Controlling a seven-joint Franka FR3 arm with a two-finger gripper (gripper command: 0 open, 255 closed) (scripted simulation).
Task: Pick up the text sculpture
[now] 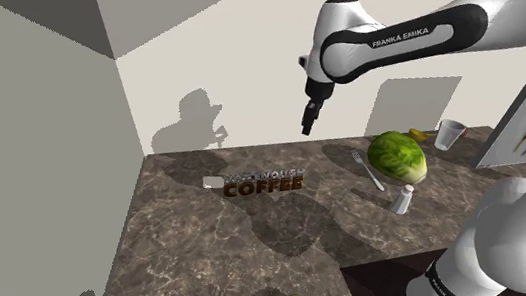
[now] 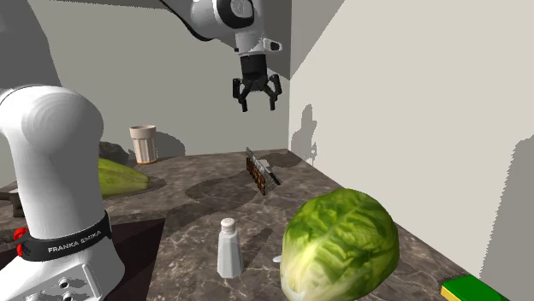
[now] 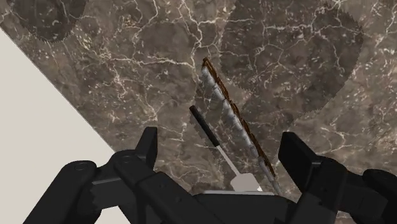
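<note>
Gripper (image 1: 306,128): black, fingers spread wide and holding nothing; it hangs in the air over the counter (image 1: 190,245), pointing down.
Sculpture (image 1: 263,183): brown letters reading COFFEE under a smaller grey line of text, standing upright on the dark marbled counter. In the shoulder view it is at the gripper's 7 o'clock, well apart from it.
Second exterior view: the sculpture (image 2: 257,174) shows nearly edge-on at the gripper's (image 2: 257,101) 6 o'clock, close to the wall corner.
Wrist view: the sculpture (image 3: 235,121) is a thin edge-on strip below the gripper (image 3: 221,141), running through the gap between the fingers, which do not touch it. A slim dark and grey piece lies just beside it; I cannot tell whether it belongs to the sculpture.
Lettuce (image 1: 398,156): green head at the sculpture's 2 o'clock in the shoulder view.
Fork (image 1: 369,170): flat on the counter at the lettuce's 8 o'clock, just beside it.
Shaker (image 1: 402,199): white, upright, at the lettuce's 6 o'clock.
Cup (image 1: 450,135): at the lettuce's 2 o'clock, by the wall.
</note>
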